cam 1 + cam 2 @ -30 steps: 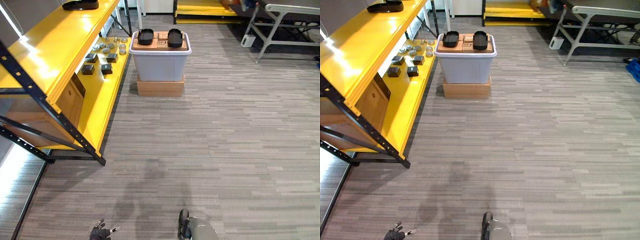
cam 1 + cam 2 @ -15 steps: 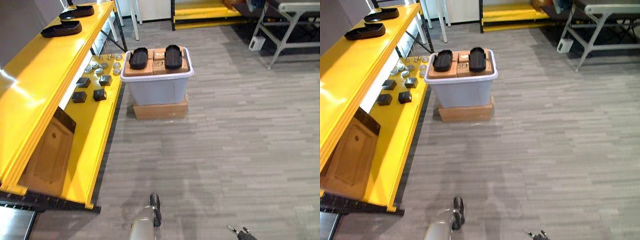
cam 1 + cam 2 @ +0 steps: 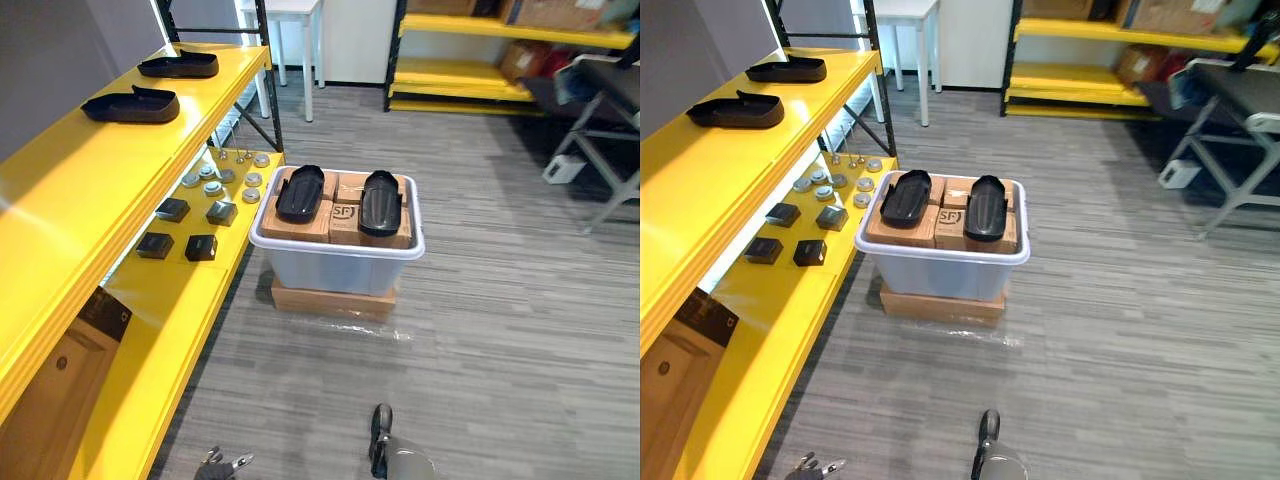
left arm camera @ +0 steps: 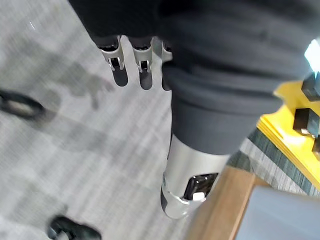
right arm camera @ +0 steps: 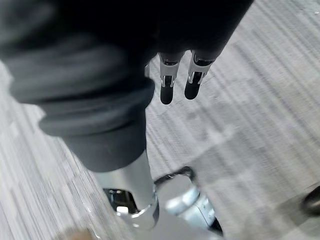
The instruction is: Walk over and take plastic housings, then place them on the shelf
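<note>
Two housings [image 3: 300, 193] lie flat on boxes [image 3: 343, 213] in the bin [image 3: 335, 268], likely staged for easy pickup; left hand [image 4: 144, 70] and right hand [image 5: 168, 82] hang straight-fingered, empty.

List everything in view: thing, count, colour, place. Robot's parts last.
plastic housings: two, black, on the boxes in the bin
shelved housings: two, black, top level of the yellow shelf
bin: one, grey, on a brown carton on the floor
boxes: brown, in the bin, count unclear
blocks: four, black, lower shelf level
round parts: several, silver, lower level, beyond the blocks
left hand: one, silver, fingers straight, over the floor
right hand: one, silver, fingers straight, over the floor
</note>
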Motion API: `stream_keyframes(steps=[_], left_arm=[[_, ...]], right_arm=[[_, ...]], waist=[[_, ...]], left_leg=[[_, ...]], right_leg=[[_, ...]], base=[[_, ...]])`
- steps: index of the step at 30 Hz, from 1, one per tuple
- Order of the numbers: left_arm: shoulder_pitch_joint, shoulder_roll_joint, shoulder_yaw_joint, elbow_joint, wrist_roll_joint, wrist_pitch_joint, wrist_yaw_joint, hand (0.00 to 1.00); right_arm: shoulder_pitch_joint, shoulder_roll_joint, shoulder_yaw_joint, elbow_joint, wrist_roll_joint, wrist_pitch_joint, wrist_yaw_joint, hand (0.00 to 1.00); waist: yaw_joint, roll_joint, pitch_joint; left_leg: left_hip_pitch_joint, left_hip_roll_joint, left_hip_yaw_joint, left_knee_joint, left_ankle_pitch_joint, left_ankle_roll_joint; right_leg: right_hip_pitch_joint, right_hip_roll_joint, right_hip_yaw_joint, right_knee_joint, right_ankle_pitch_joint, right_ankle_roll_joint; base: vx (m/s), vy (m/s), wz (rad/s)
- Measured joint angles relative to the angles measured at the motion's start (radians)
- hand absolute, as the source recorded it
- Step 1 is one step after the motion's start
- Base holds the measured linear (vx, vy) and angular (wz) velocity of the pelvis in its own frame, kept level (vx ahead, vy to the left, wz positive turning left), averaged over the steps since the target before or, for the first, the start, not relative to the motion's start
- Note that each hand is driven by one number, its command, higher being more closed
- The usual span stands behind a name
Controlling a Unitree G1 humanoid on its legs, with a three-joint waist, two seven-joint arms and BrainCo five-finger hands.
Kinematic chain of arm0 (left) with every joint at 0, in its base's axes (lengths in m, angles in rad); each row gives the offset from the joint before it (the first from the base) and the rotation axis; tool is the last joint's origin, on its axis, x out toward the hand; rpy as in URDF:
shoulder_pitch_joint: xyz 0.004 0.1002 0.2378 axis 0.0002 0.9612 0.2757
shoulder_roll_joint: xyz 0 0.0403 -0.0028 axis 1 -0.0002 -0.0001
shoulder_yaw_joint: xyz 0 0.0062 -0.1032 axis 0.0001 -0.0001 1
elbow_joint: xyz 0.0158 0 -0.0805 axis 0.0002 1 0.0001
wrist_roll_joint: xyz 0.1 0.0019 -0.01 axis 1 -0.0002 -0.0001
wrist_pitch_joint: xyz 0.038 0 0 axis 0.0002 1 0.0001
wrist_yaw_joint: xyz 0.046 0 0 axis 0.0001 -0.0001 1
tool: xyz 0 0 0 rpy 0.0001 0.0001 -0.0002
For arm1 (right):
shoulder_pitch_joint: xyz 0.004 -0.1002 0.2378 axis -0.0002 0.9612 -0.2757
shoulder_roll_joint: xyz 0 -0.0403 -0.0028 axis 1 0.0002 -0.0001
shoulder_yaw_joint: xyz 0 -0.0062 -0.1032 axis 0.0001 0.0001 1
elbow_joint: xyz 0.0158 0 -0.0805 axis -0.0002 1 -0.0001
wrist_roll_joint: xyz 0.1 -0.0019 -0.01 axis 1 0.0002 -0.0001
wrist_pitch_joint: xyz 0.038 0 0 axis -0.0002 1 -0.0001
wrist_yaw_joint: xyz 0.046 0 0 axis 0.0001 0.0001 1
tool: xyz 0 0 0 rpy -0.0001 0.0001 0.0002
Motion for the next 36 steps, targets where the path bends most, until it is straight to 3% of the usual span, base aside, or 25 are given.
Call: stream_keyframes(steps=[2,3,4,5,6,7,9,10,11,12,13,15,16,19,21,24,25,26,30,34,36], left_arm=[[0.006,-0.021,0.051,-0.003,-0.003,0.000,-0.004,0.00],[0.018,-0.021,0.052,-0.004,-0.004,0.000,-0.006,0.00],[0.045,-0.021,0.067,-0.008,-0.005,0.001,-0.006,0.00],[0.065,-0.021,0.068,-0.008,-0.013,0.004,-0.004,0.00],[0.069,-0.021,0.068,-0.008,-0.023,0.005,-0.005,0.00],[0.072,-0.023,0.069,-0.010,-0.040,0.006,-0.010,0.00],[0.080,-0.022,0.068,-0.010,-0.043,0.006,-0.012,0.00],[0.084,-0.021,0.068,-0.011,-0.042,0.007,-0.012,0.00],[0.094,-0.024,0.064,-0.010,-0.042,0.009,-0.013,0.00],[0.114,-0.022,0.044,-0.009,-0.042,0.008,-0.013,0.00],[0.119,-0.009,0.029,-0.005,-0.042,0.009,-0.011,0.00],[0.105,0.024,-0.016,0.005,-0.041,0.007,-0.008,0.00],[0.106,0.027,-0.019,0.007,-0.042,0.007,-0.007,0.00],[0.120,0.043,-0.059,0.006,-0.042,0.009,-0.004,0.00],[0.121,0.060,-0.103,-0.023,-0.043,0.009,-0.003,0.00],[0.124,0.078,-0.129,-0.081,-0.044,-0.002,0.001,0.00],[0.117,0.088,-0.129,-0.092,-0.044,-0.010,0.002,0.00],[0.115,0.099,-0.128,-0.101,-0.044,-0.016,0.005,0.00],[0.140,0.042,-0.128,-0.101,-0.042,-0.021,0.015,0.00],[0.130,0.023,-0.146,-0.110,-0.043,-0.022,0.015,0.00],[0.112,0.028,-0.171,-0.127,-0.043,-0.024,0.018,0.00]], right_arm=[[0.034,0.027,-0.027,-0.024,0.005,0.001,0.005,0.00],[0.041,0.029,-0.025,-0.026,0.008,0.001,0.006,0.00],[0.045,0.030,-0.015,-0.029,0.031,0.001,0.005,0.00],[0.045,0.026,-0.007,-0.031,0.049,0.001,0.005,0.00],[0.044,0.023,-0.007,-0.035,0.053,0.001,0.004,0.00],[0.036,0.017,-0.006,-0.035,0.072,0.001,0.004,0.00],[0.006,0.013,-0.009,-0.043,0.082,0.001,-0.003,0.00],[-0.005,0.018,-0.010,-0.064,0.082,0.000,-0.005,0.00],[-0.007,0.016,-0.005,-0.108,0.083,-0.001,-0.004,0.00],[-0.004,0.013,0.019,-0.150,0.083,-0.002,-0.006,0.00],[-0.009,0.023,0.038,-0.160,0.083,-0.006,-0.011,0.00],[-0.002,0.038,0.106,-0.234,0.083,-0.014,-0.021,0.00],[-0.005,0.037,0.114,-0.253,0.081,-0.015,-0.023,0.00],[-0.026,0.037,0.184,-0.417,0.030,-0.025,-0.044,0.00],[-0.029,0.034,0.220,-0.497,-0.008,-0.041,-0.054,0.00],[-0.021,0.029,0.250,-0.602,-0.040,-0.044,-0.064,0.00],[-0.011,0.029,0.251,-0.665,-0.044,-0.044,-0.067,0.00],[0.010,0.029,0.248,-0.730,-0.049,-0.048,-0.081,0.00],[0.020,-0.012,0.224,-0.862,-0.116,-0.068,-0.116,0.00],[-0.014,-0.025,0.215,-0.892,-0.154,-0.077,-0.148,0.00],[-0.089,-0.039,0.203,-0.877,-0.157,-0.078,-0.181,0.00]], waist=[[0.002,0.027,0.018],[0.007,0.024,0.022],[0.016,0.020,0.025],[0.021,0.008,0.024],[0.025,0.004,0.024],[0.034,0.001,0.027],[0.042,-0.010,0.037],[0.045,-0.021,0.043],[0.048,-0.021,0.040],[0.062,-0.012,0.032],[0.067,-0.027,0.028],[0.061,-0.053,0.016],[0.064,-0.053,0.015],[0.072,-0.051,0.015],[0.072,-0.049,0.015],[0.062,-0.040,0.006],[0.062,-0.048,0.003],[0.056,-0.072,-0.006],[0.040,-0.021,-0.012],[0.040,-0.018,0.011],[0.041,-0.013,0.063]], left_leg=[[-0.187,0.117,0.006,0.564,0.133,-0.169],[-0.224,0.149,0.033,0.687,0.137,-0.174],[-0.283,0.211,0.112,0.866,0.123,-0.149],[-0.348,0.235,0.175,0.927,0.083,-0.086],[-0.381,0.236,0.204,0.918,0.073,-0.072],[-0.442,0.235,0.254,0.842,0.054,-0.083],[-0.480,0.195,0.323,0.572,0.021,-0.108],[-0.478,0.144,0.334,0.381,0.022,-0.109],[-0.473,0.072,0.312,0.121,0.069,-0.079],[-0.470,0.024,0.247,-0.011,0.249,-0.068],[-0.469,0.008,0.244,0.013,0.249,-0.042],[-0.498,-0.027,0.223,0.081,0.159,-0.025],[-0.495,-0.027,0.224,0.095,0.140,-0.020],[-0.417,-0.028,0.257,0.063,0.094,-0.006],[-0.352,-0.027,0.268,0.003,0.094,-0.006],[-0.281,-0.007,0.276,-0.077,0.107,-0.027],[-0.274,-0.004,0.274,-0.098,0.118,-0.045],[-0.271,-0.020,0.261,-0.113,0.123,-0.064],[-0.239,0.024,0.229,-0.199,0.149,-0.116],[-0.272,0.034,0.197,-0.201,0.155,-0.123],[-0.317,0.018,0.167,-0.165,0.154,-0.121]], right_leg=[[0.174,0.061,-0.055,-0.022,-0.089,-0.047],[0.225,0.079,-0.057,-0.043,-0.105,-0.053],[0.326,0.109,-0.052,-0.109,-0.118,-0.066],[0.408,0.112,-0.048,-0.174,-0.126,-0.062],[0.439,0.109,-0.046,-0.200,-0.130,-0.057],[0.490,0.099,-0.043,-0.244,-0.133,-0.050],[0.554,0.067,-0.031,-0.285,-0.135,-0.040],[0.575,0.039,-0.028,-0.287,-0.146,-0.022],[0.598,0.015,-0.026,-0.288,-0.166,0.012],[0.618,0.007,-0.018,-0.291,-0.197,0.061],[0.632,-0.010,-0.013,-0.294,-0.209,0.078],[0.617,-0.055,-0.015,-0.227,-0.208,0.088],[0.602,-0.062,-0.007,-0.186,-0.207,0.091],[0.443,-0.106,0.069,0.170,-0.165,0.118],[0.378,-0.116,0.055,0.248,-0.226,0.125],[0.301,-0.074,0.053,0.072,-0.257,0.112],[0.266,-0.059,0.062,-0.051,-0.219,0.099],[0.250,-0.064,0.068,-0.159,-0.039,0.089],[0.289,-0.004,0.041,-0.222,-0.030,0.074],[0.289,0.007,0.005,-0.240,-0.028,0.071],[0.276,-0.008,-0.013,-0.246,-0.022,0.072]], base=[[0.70,-0.305,0.31],[0.64,-0.233,0.10],[0.60,-0.158,-0.11],[0.59,-0.126,-0.10],[0.55,-0.083,-0.03],[0.55,-0.040,-0.06],[0.53,0.021,-0.13],[0.49,0.114,-0.20],[0.57,0.191,-0.37],[0.48,0.204,-0.44],[0.50,0.193,-0.13],[0.52,0.196,0.30],[0.42,0.210,0.10],[0.38,0.199,-0.20],[0.31,0.062,-0.20],[0.25,-0.079,-0.07],[0.26,-0.201,0.15],[0.27,-0.218,0.31],[0.19,-0.172,0.12],[0.04,-0.061,0.21],[-0.05,0.057,0.37]])
